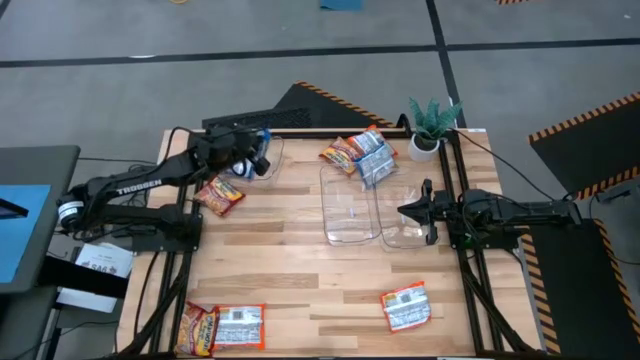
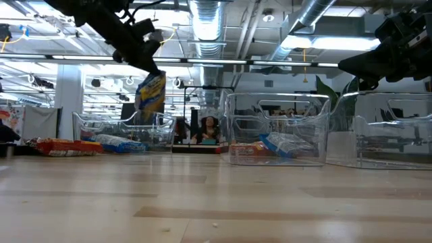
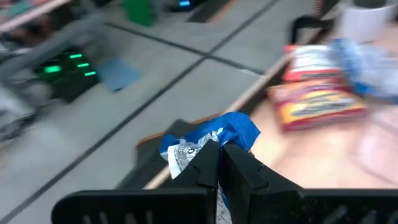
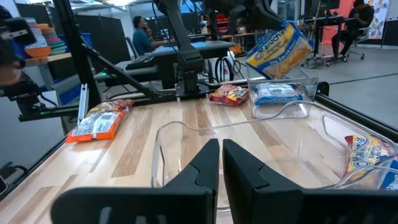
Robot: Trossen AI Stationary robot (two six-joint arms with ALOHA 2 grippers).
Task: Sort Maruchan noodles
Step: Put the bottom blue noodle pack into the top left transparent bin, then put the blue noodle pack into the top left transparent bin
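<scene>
Wooden counter (image 1: 300, 270), overhead: my left claw (image 1: 258, 152) grips 1 blue packet (image 1: 262, 150) above the far-left bin (image 1: 272, 160). Right claw (image 1: 412, 212), slightly open and empty, waits. Pinched by an edge, it could slip outside.

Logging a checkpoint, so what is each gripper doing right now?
Left gripper: shut on a blue-and-white noodle packet, held above the table.
Right gripper: slightly open, empty, over a clear bin.
</scene>
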